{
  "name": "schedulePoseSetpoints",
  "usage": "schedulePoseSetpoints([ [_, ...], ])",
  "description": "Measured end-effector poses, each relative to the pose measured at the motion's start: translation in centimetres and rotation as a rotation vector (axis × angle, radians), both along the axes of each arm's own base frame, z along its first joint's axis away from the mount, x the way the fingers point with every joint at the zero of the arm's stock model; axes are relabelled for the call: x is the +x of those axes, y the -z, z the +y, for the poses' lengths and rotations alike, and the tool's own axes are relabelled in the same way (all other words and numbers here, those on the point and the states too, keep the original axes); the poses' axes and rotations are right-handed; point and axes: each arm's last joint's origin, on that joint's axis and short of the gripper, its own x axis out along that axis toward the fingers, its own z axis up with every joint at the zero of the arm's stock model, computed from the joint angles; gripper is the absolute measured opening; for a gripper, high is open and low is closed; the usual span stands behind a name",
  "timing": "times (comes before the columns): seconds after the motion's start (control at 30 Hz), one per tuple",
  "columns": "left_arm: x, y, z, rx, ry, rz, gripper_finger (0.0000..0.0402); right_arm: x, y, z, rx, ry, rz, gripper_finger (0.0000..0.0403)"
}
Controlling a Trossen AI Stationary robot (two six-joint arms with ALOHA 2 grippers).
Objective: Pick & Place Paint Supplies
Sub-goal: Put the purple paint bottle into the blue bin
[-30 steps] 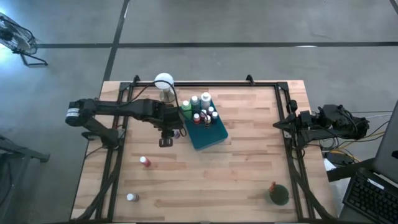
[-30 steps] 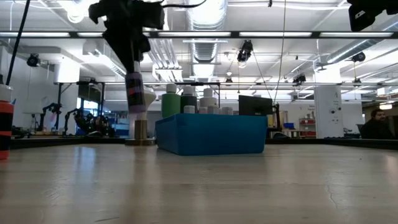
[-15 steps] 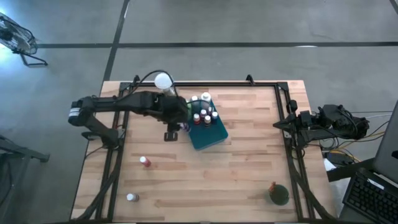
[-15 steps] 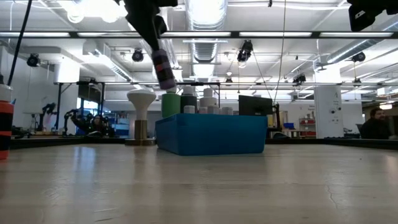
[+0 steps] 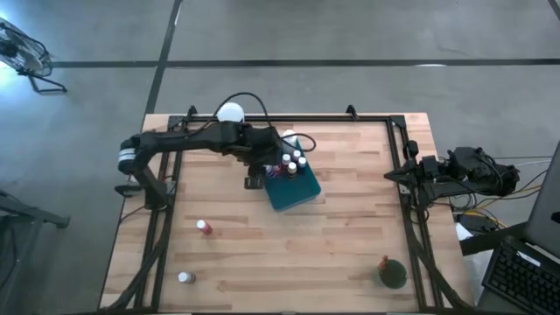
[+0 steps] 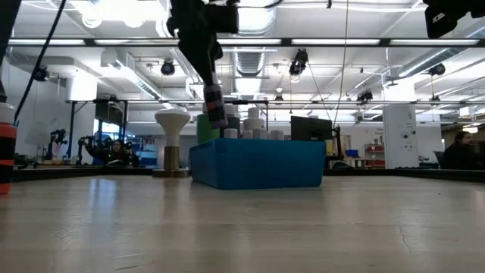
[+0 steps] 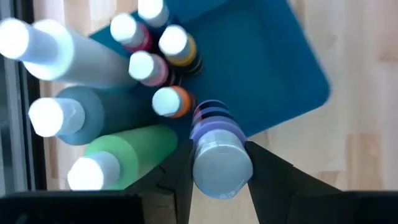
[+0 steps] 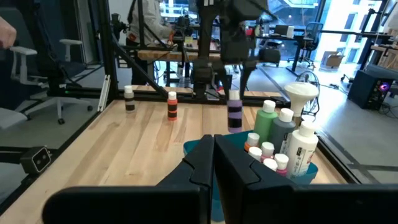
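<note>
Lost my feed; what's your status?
Left gripper holds purple bottle above teal tray's edge. Right gripper shut, parked. Bottles crowd the tray.

Tray [image 5: 293, 190] sat mid-counter [image 5: 350, 245], bottles [image 5: 291, 162] clustered in its far end, globe [image 5: 230, 112] behind at far edge, two stray bottles [image 5: 204, 227] near left front, left gripper [image 7: 219, 163] held bottle [image 7: 216, 152] above tray's left edge.

Teal rectangular tray [image 5: 297, 189]: on the wooden table [image 5: 350, 227], left of centre toward the far edge, set at an angle. White globe on a metal base [image 6: 172, 140]: upright, just left of the tray at the far edge. Green round object [image 5: 391, 275]: near right corner.
</note>
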Motion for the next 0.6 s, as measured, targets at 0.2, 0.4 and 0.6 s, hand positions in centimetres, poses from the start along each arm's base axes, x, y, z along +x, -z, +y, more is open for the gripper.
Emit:
schedulePoseSetpoints([
  [0.2, 1.2, 1.4, 0.7, 0.006, 0.029, 0.061, 0.0126, 0.0, 0.0, 0.0, 0.000, 0.000, 0.000, 0.0008],
  [0.4, 1.7, 2.3, 1.1, 0.003, 0.016, 0.119, 0.0126, 0.0, 0.0, 0.0, 0.000, 0.000, 0.000, 0.0008],
  [0.6, 2.1, 3.0, 1.9, 0.020, -0.009, 0.141, 0.0126, 0.0, 0.0, 0.0, 0.000, 0.000, 0.000, 0.0008],
])
